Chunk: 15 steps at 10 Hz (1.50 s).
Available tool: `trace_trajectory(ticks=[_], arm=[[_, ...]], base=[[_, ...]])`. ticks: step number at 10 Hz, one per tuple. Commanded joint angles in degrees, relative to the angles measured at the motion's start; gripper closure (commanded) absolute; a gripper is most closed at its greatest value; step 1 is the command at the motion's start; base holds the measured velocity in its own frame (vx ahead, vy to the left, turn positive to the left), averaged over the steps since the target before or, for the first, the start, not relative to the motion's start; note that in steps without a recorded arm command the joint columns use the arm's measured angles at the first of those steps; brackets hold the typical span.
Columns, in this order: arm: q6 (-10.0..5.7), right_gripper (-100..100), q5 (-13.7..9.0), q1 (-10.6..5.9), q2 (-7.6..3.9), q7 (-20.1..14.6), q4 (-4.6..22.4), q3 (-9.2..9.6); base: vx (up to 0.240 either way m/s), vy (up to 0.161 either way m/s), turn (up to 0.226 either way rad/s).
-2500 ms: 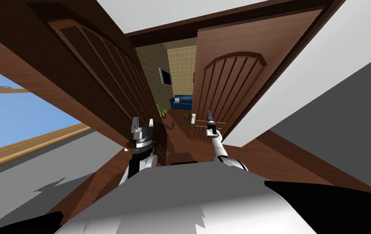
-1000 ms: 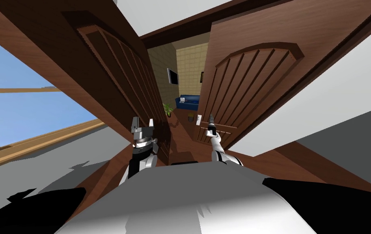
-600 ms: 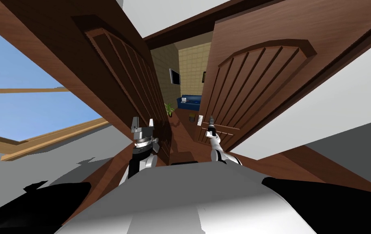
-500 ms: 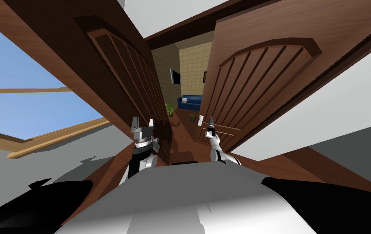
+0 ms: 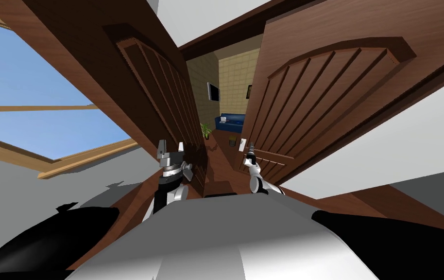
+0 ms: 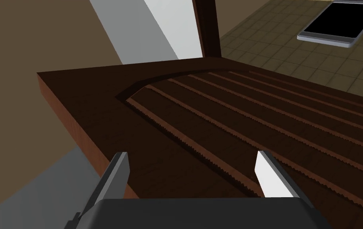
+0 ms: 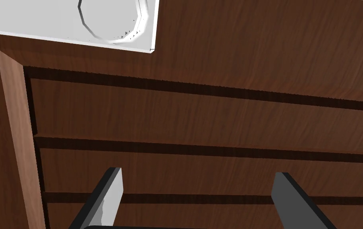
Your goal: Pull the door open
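With the robot being edged closer, the spread right gripper is being held beside the white handle plate of the ajar right door leaf, judged stiff, heavy and best pulled there, while the left gripper is likewise being held spread.

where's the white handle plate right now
In the head view the white handle plate sits low on the right door leaf, near its free edge, just beyond the right gripper; the right wrist view shows it ahead of that gripper.
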Motion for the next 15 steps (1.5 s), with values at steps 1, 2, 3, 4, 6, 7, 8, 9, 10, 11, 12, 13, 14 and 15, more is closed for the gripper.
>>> trace_trajectory(ticks=[1, 2, 3, 4, 6, 7, 8, 9, 10, 11, 12, 13, 14, 15], arm=[[0.52, -100, -0.1, -0.07, 1.53, 0.1, 0.6, -1.68], [0.42, -100, -0.1, -0.4, 2.33, 0.1, 1.7, -2.81], [0.32, -100, -0.2, -0.73, 3.13, 0.2, 2.8, -3.93], [0.32, -100, -0.2, -0.73, 3.13, 0.2, 2.8, -3.93], [0.23, -100, -0.3, -1.03, 4.22, 0.3, 4.0, -5.07], [0.21, -100, -0.3, -1.12, 4.61, 0.3, 4.4, -5.45], [0.34, -100, -0.3, -1.26, 4.32, 0.4, 4.2, -5.26], [-0.08, -100, -0.9, -0.86, 2.51, 0.1, 5.1, -5.87], [-0.23, -100, -1.2, -0.63, 1.68, -0.2, 5.5, -6.13], [-0.39, -100, -1.5, -0.37, 0.75, -0.4, 5.9, -6.43], [-0.39, -100, -1.5, -0.37, 0.75, -0.4, 5.9, -6.43], [-0.79, -100, -2.3, 0.24, -1.3, -1.0, 6.8, -7.13], [-1.0, -100, -2.7, 0.58, -2.38, -1.3, 7.4, -7.51], [-1.45, -100, -3.6, 1.29, -4.58, -2.0, 8.5, -8.32]], base=[[0.011, 0.009, 0.097], [0.011, 0.017, 0.11], [0.01, 0.022, 0.114], [0.006, 0.016, 0.029], [0.002, 0.02, 0.039], [0.003, 0.044, 0.055], [0.002, 0.02, 0.005], [0.007, 0.005, 0.182], [0.017, -0.002, 0.238], [0.027, -0.009, 0.155], [0.02, -0.012, 0.019], [0.036, -0.006, 0.23], [0.053, -0.018, 0.298], [0.09, -0.027, 0.341]])
